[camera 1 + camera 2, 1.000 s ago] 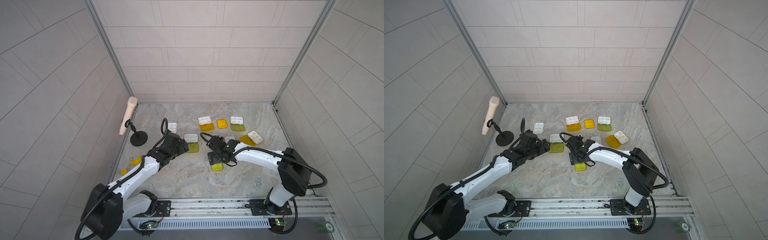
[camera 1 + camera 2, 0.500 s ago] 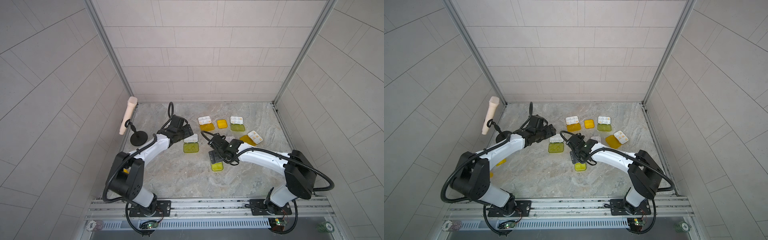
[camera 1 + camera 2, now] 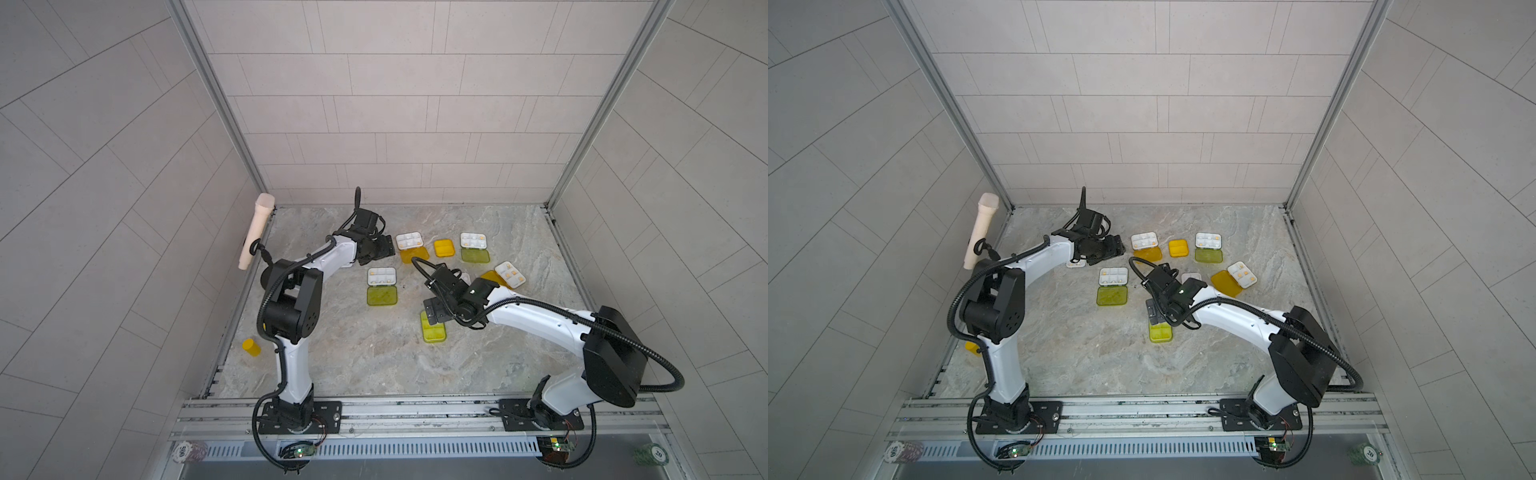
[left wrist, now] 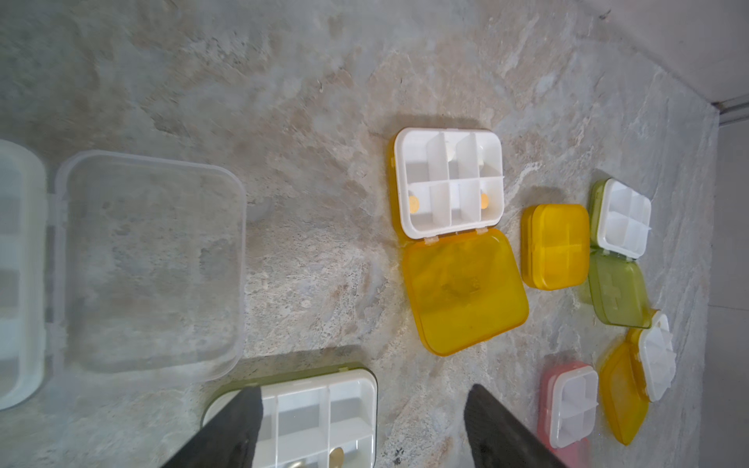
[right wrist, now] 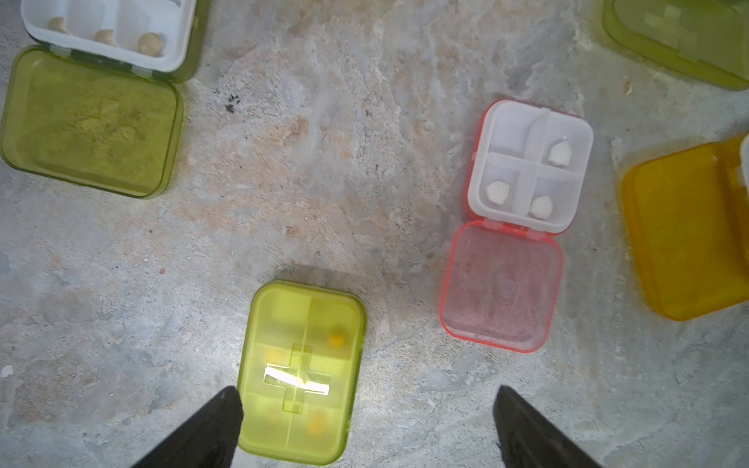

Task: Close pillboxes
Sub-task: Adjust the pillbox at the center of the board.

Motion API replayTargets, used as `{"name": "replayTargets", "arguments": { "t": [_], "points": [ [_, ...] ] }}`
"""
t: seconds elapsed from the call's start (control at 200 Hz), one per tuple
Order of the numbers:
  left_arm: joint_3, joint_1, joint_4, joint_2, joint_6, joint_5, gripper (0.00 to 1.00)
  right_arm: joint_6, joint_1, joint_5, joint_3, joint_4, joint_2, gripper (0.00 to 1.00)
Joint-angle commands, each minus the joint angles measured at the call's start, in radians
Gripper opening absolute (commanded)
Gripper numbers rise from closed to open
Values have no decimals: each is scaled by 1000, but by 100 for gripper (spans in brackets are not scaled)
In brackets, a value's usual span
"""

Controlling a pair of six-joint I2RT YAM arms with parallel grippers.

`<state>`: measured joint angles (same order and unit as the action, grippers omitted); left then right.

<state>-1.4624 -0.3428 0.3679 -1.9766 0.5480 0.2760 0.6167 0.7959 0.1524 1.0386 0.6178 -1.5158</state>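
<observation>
Working outward from the rail, I see my right arm lying low over the marble table [image 3: 374, 365], right pincer [image 5: 367, 389] spread wide and empty above 1 shut yellow-green pillbox [image 5: 302, 372]. Just past it sits an open pink pillbox [image 5: 523, 170], half hidden by that wrist from above. Farther back, my left arm bends toward the rear wall, left pincer [image 4: 363, 388] parted, gripping nothing, near an open green pillbox [image 3: 381, 276], a clear pillbox [image 4: 150, 259] and an open orange pillbox [image 4: 450, 182].
</observation>
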Motion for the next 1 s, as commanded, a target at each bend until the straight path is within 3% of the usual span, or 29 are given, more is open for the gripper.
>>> {"name": "replayTargets", "arguments": {
  "t": [0.0, 0.465, 0.996],
  "points": [
    [-48, -4, 55, -28, -51, 30, 83, -5, -6, 17, -24, -1, 22, 98],
    [-129, -24, 117, -142, -94, 13, 80, -2, -10, 10, -54, -15, 37, 98],
    [-96, -42, 126, -124, -98, 8, 79, 1, -10, -1, -62, -26, 39, 98]
  ]
}}
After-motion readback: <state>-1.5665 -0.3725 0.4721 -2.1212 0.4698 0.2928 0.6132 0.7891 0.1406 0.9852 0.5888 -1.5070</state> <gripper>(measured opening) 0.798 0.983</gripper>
